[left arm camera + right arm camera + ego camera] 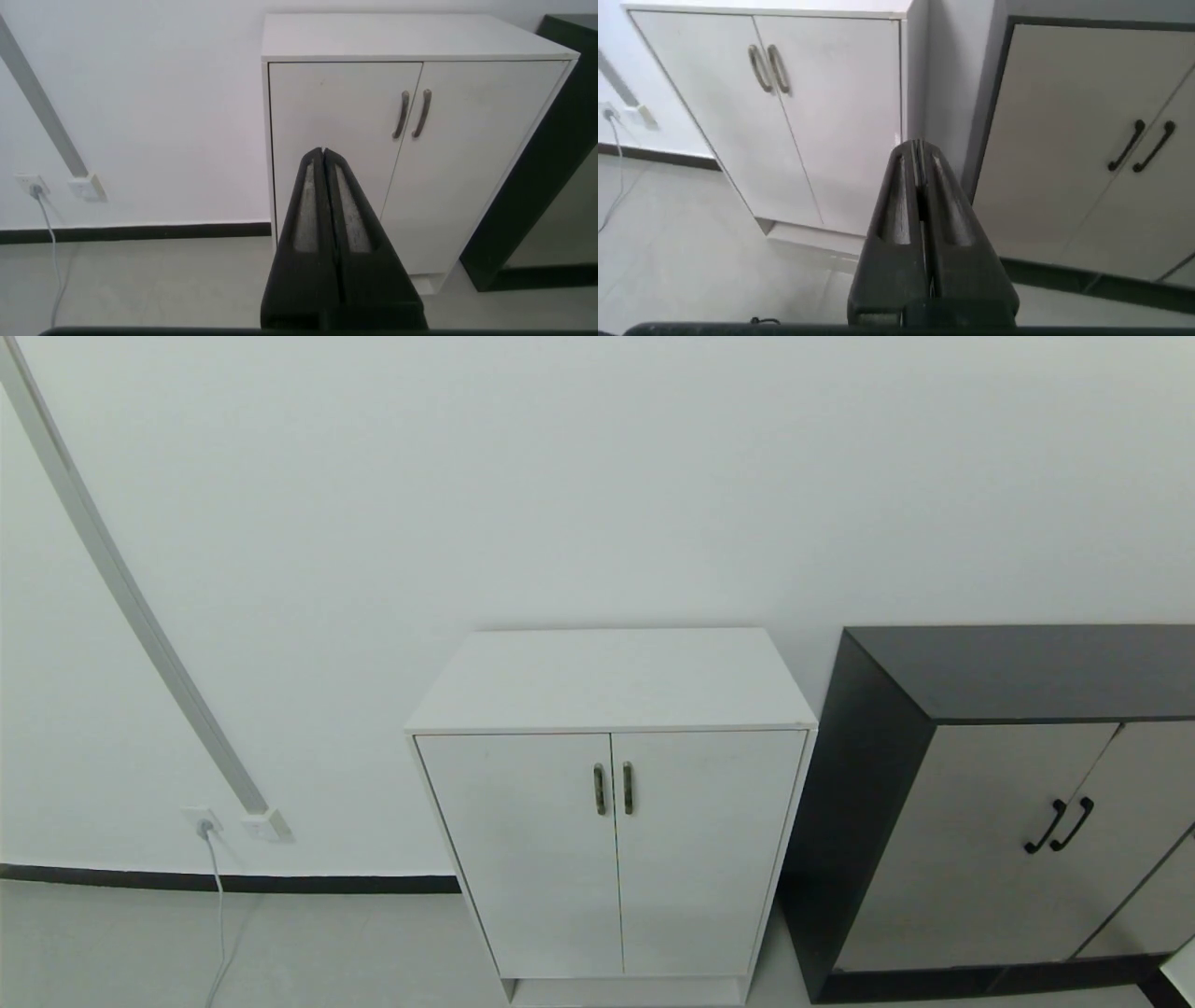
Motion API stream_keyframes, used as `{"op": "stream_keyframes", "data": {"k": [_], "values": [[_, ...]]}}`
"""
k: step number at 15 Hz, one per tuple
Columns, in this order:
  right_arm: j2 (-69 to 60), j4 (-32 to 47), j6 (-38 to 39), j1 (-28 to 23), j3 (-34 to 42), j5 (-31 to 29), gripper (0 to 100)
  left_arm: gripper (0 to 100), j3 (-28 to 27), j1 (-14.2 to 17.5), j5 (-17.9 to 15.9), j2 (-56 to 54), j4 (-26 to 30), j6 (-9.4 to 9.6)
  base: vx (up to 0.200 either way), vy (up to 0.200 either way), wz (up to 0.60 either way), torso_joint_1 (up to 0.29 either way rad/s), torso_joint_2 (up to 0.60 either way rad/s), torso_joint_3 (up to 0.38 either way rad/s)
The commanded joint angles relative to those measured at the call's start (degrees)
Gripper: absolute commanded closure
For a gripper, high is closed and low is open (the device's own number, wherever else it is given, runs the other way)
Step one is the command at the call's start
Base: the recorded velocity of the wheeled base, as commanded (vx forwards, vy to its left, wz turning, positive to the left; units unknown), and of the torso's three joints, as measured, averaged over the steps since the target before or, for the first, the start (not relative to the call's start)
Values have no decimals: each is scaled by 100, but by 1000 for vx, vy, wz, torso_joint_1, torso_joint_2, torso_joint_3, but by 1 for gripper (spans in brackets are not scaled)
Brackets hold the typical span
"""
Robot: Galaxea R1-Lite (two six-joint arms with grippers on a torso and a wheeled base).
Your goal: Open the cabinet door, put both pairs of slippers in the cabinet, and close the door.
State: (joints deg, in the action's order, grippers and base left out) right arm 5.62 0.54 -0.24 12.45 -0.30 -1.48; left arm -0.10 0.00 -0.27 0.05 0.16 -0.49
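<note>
A white two-door cabinet [611, 840] stands against the wall with both doors closed and two upright metal handles [613, 789] at the centre seam. In the left wrist view my left gripper [323, 154] is shut with nothing in it, held well in front of the cabinet [411, 140] and low, facing its left door. My right gripper [919, 147] is likewise shut and empty, aimed at the gap between the white cabinet [785, 103] and the dark one.
A black cabinet with grey doors and black handles [1018, 812] stands close on the right of the white one. A wall socket with a plugged-in cable [203, 823] and a slanted cable duct [121, 579] are on the left wall. Grey floor lies in front.
</note>
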Motion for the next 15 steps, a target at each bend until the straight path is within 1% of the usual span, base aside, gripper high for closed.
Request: {"op": "stream_keyframes", "data": {"k": [1,3,5,7,9,11,15], "values": [[247,-1,-11,-788,-5,-2,100,100,1,0,0,4,2,-4,0,0,0,0,0,0],[18,-10,-11,-1166,4,-2,100,100,1,0,0,4,2,-4,0,0,0,0,0,0],[-307,-10,-11,-1315,4,-2,100,100,1,0,0,4,2,-4,0,0,0,0,0,0],[-562,-27,24,-1262,13,-2,100,100,1,0,0,-5,2,-4,0,0,0,0,0,0],[-544,-27,60,-1262,13,-2,100,100,1,0,0,4,2,-4,0,0,0,0,0,0],[-553,-62,446,-1262,30,-19,100,100,1,0,0,4,2,-4,0,0,0,0,0,0],[-544,-71,437,-1262,30,-19,100,100,1,0,9,4,2,5,0,0,0,0,0,0]]}}
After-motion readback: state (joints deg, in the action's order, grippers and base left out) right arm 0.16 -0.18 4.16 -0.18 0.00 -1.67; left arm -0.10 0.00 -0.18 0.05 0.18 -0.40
